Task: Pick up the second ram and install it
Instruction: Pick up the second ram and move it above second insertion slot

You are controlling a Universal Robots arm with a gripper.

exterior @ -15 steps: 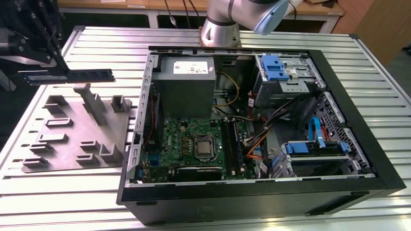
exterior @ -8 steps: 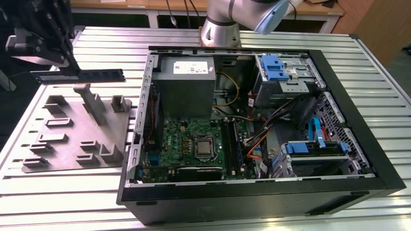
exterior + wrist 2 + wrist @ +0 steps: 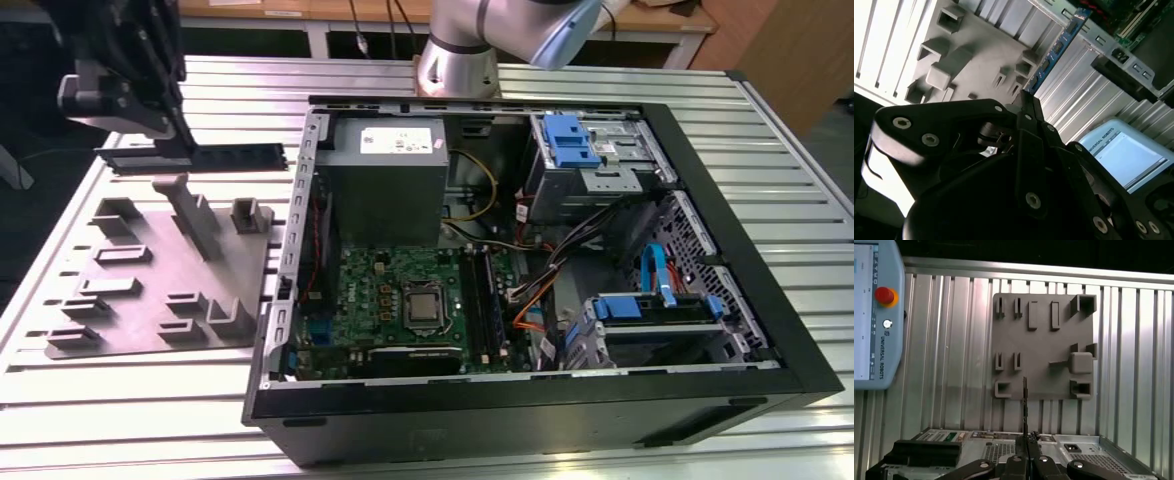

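- The tool (image 3: 1026,441) is closed on the ram (image 3: 1025,400) near the middle of its length. In the first wrist view the stick juts out edge-on from between the pinched fingers.
- In the exterior view the ram hangs under the tool, past the far edge of the tray (image 3: 147,300). It is outside the case (image 3: 534,405) and looks clear of the worktop (image 3: 120,400).
- Step in hand, as I judge it: the pick-up is done and the carry to the motherboard (image 3: 387,290) is under way, with nothing seated yet.
- The install calls for the stick to be lined up lengthwise with a free slot (image 3: 489,300), with its contact edge facing down.
- It must also clear the case wall and the cables (image 3: 534,290) beside the slots, then be pressed in straight and evenly.
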